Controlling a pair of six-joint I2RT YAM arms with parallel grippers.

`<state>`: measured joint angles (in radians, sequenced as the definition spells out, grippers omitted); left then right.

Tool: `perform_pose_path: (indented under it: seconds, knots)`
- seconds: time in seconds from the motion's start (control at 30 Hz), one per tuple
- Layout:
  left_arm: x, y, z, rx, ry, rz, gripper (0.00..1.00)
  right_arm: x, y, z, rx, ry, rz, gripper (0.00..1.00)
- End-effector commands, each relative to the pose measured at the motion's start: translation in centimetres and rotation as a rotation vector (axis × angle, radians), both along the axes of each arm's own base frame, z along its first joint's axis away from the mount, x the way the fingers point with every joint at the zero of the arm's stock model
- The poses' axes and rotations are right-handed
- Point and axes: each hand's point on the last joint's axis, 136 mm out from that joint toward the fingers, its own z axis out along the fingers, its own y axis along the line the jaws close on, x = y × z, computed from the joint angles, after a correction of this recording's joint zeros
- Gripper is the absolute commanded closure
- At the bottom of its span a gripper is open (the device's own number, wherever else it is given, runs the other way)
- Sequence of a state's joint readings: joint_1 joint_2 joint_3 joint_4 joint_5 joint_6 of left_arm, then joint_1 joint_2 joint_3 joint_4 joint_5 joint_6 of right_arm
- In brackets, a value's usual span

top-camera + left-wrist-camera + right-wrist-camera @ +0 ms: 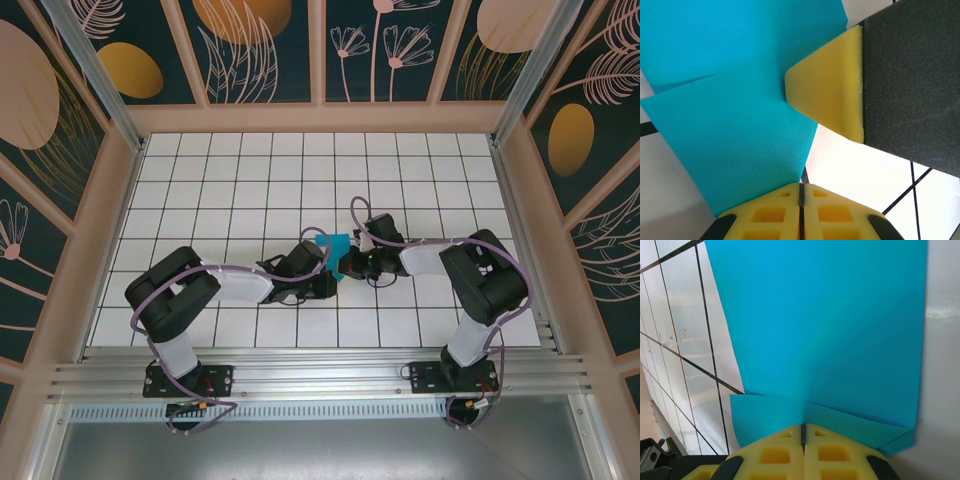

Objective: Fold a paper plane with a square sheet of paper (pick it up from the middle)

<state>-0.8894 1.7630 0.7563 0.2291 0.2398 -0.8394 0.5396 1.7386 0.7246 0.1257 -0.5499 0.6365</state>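
Top view: we saw both arms reaching in to the middle of the tiled table [200, 180], with the left gripper [328, 268] and right gripper [347, 264] nearly tip to tip. The teal sheet [332, 244] sat between them as a small creased patch, mostly covered by the wrists. We couldn't read the jaws from up there.

Left wrist: the left gripper [801, 189] had its fingers pressed together to a hairline seam. The sheet's [740, 125] lower corner ran into that seam, so we took it as clamped on the sheet. We saw two overlapping layers. The right gripper's yellow pad [827, 95] lay against the sheet's right edge.

Right wrist: the right gripper [803, 432] was also closed, pinching the sheet [825, 330] at its near edge. There a narrow folded flap [765, 415] ran across, with white tiles [690, 340] showing at the left.
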Motion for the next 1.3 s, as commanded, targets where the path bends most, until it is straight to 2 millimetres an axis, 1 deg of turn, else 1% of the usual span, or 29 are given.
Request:
perform_pose_path:
  seconds: [0.0,0.1,0.37,0.5,0.7,0.83,0.93,1.0,1.13,1.17,1.23,1.27]
  knots:
    - [-2.2,1.3,-1.6,0.026,0.078,-0.033,0.89,-0.8,-3.0,-4.3,-0.194,0.062,-0.057,0.99]
    - [-2.7,1.7,-2.0,0.033,0.106,-0.029,0.89,-0.9,-3.1,-4.4,-0.202,0.066,-0.057,0.99]
    - [-4.4,0.7,-1.3,-0.066,0.172,-0.082,0.86,-0.8,-3.2,-4.5,-0.213,0.065,-0.06,0.99]
    - [-5.1,1.3,-1.7,-0.057,0.203,-0.073,0.86,-0.8,-3.4,-4.6,-0.222,0.067,-0.062,0.99]
    - [-6.6,2.5,-3.2,-0.031,0.269,-0.062,0.85,-0.9,-3.5,-4.6,-0.226,0.069,-0.065,0.99]
    - [-7.1,3.5,-3.3,-0.018,0.282,-0.038,0.86,-0.9,-3.5,-4.6,-0.228,0.07,-0.066,0.99]
    - [-7.0,3.6,-1.7,-0.042,0.25,-0.041,0.86,-0.9,-3.6,-4.6,-0.229,0.068,-0.067,0.99]
    - [-6.4,3.0,0.5,-0.107,0.196,-0.042,0.86,-0.8,-3.5,-4.6,-0.229,0.068,-0.067,0.99]
    - [-3.7,2.2,5.0,-0.186,0.047,0.013,0.84,-0.8,-3.5,-4.5,-0.227,0.066,-0.069,0.99]
    - [-3.0,1.9,5.8,-0.196,0.021,0.025,0.84,-0.8,-3.5,-4.5,-0.226,0.066,-0.07,0.99]
    - [-1.7,1.0,6.7,-0.211,-0.001,0.044,0.84,-0.8,-3.5,-4.6,-0.223,0.067,-0.071,0.99]
    - [-1.2,0.6,6.7,-0.212,0.0,0.045,0.84,-0.8,-3.5,-4.6,-0.223,0.067,-0.071,0.99]
